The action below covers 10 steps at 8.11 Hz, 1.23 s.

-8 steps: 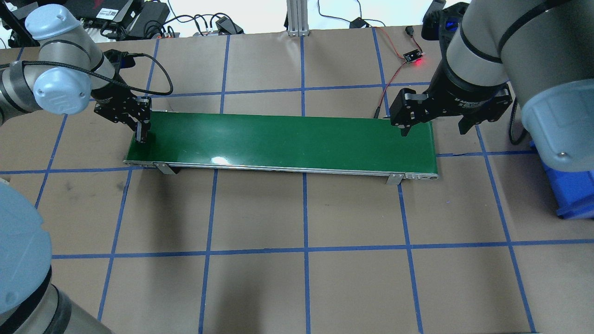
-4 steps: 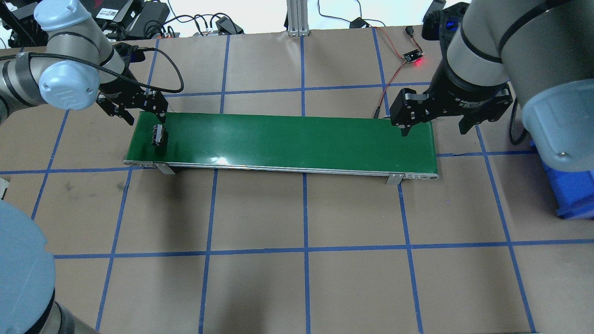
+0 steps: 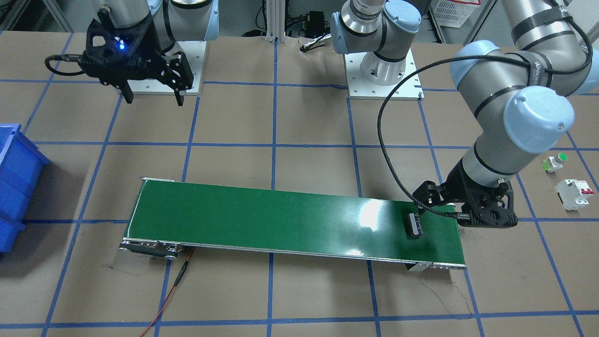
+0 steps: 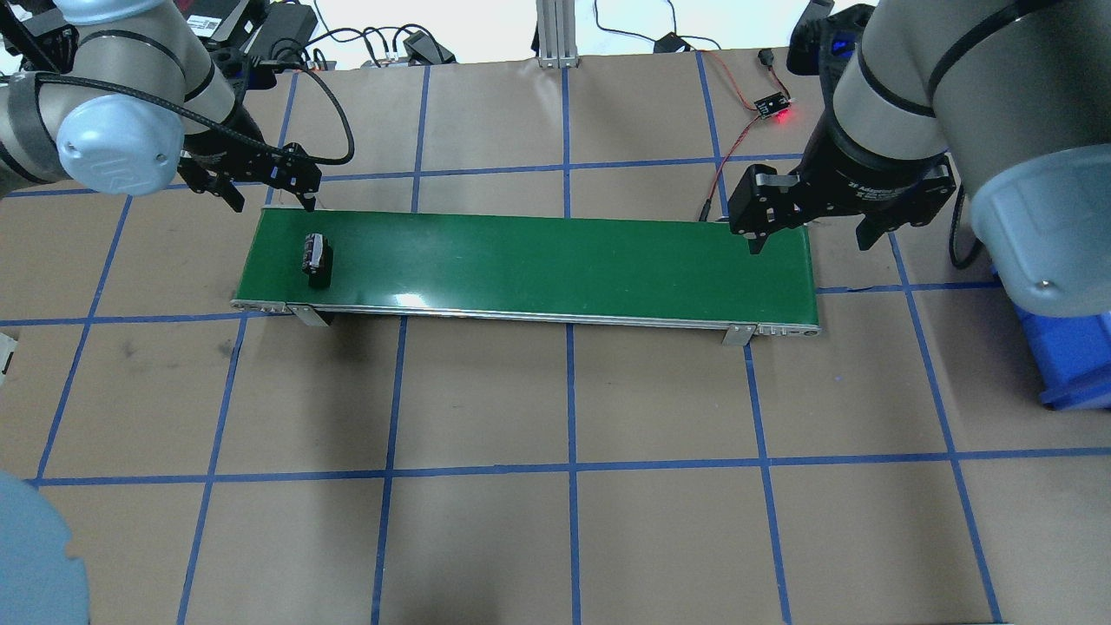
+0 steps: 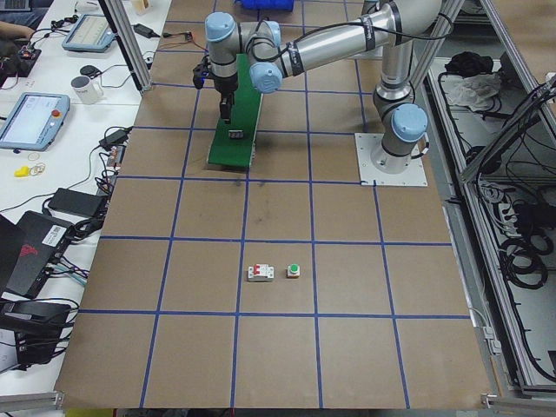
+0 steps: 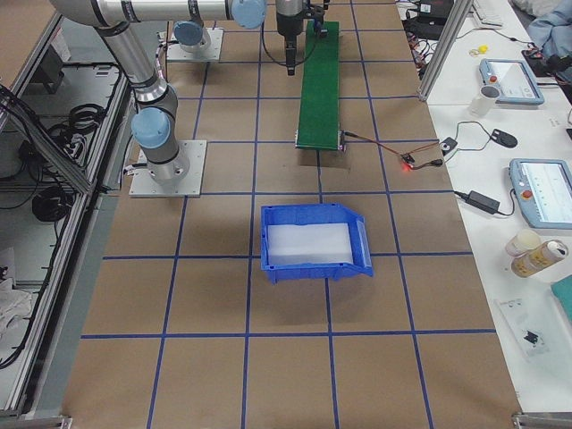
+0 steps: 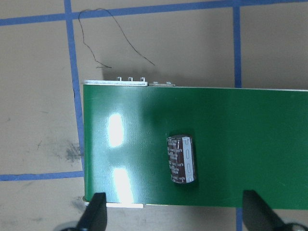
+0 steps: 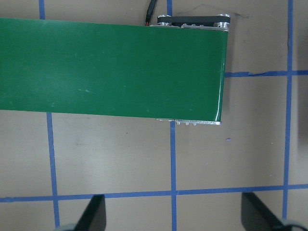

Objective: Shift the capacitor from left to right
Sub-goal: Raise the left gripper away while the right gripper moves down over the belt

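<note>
The capacitor, a small dark block with a pale strip, lies free on the left end of the green conveyor belt. It also shows in the front view and in the left wrist view. My left gripper is open and empty, over the belt's left end, above and apart from the capacitor. My right gripper is open and empty, and hovers over the belt's right end, where the belt is bare.
A blue bin stands on the table on my right, past the belt's end. A white breaker and a green-capped button lie on my left. A sensor board with a red light and its wires sit behind the belt's right end.
My left gripper let go of the capacitor on the belt, opened, and rose up above the belt. The capacitor has shifted a little to the right. The right arm has not moved.
</note>
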Tool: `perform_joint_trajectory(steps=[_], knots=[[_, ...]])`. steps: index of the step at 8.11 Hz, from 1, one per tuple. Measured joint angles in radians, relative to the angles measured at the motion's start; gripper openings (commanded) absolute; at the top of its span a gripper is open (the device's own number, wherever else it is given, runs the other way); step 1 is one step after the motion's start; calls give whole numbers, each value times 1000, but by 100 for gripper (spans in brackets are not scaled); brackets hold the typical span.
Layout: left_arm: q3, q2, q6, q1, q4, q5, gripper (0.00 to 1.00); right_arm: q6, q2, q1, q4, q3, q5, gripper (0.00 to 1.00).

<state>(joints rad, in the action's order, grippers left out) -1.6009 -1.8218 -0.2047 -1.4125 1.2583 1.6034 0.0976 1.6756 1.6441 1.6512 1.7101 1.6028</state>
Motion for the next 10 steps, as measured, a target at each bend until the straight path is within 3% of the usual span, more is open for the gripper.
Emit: perform_joint_trajectory(steps=[3, 6, 10], knots=[[0, 106, 51, -17, 101, 1, 100, 0, -184, 0, 123, -1, -4, 100], [-5, 128, 50, -17, 107, 4, 100, 2, -302, 0, 264, 1, -4, 100], [-5, 123, 52, -13, 117, 10, 100, 1, -391, 0, 281, 15, -18, 100]])
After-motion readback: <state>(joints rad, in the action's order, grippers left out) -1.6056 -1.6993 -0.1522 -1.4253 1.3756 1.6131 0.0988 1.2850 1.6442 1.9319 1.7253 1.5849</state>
